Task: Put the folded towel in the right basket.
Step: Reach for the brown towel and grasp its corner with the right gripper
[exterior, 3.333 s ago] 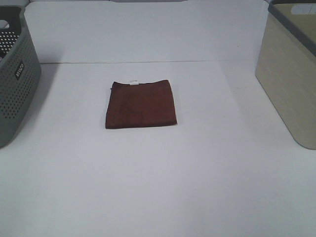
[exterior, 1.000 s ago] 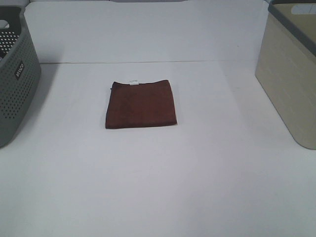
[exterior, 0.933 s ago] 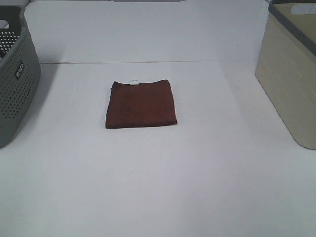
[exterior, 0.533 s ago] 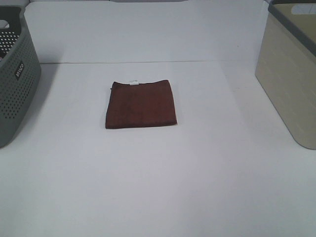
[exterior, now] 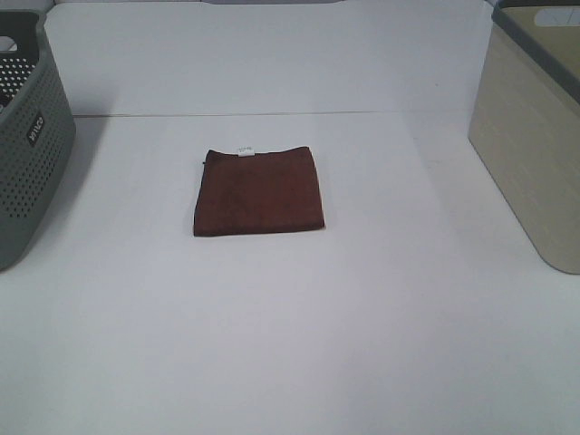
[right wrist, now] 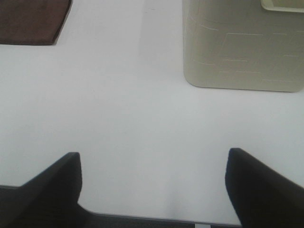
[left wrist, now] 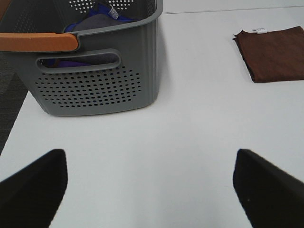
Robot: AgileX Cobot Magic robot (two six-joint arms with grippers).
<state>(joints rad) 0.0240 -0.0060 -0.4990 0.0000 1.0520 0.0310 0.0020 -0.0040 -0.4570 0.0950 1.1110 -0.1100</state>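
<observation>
The folded dark brown towel [exterior: 259, 191] lies flat in the middle of the white table, with a small white tag on its far edge. It also shows in the left wrist view [left wrist: 274, 53] and in the right wrist view [right wrist: 31, 21]. The beige right basket [exterior: 535, 136] stands at the table's right edge; it also shows in the right wrist view [right wrist: 242, 45]. My left gripper [left wrist: 149, 187] is open and empty near the table's front left. My right gripper [right wrist: 152, 190] is open and empty near the front right. Neither arm shows in the high view.
A grey perforated basket [exterior: 27, 145] stands at the left edge; the left wrist view shows its wall [left wrist: 95, 80], an orange handle [left wrist: 38, 42] and blue cloth [left wrist: 102, 12] inside. A white back wall [exterior: 272, 54] rises behind the table.
</observation>
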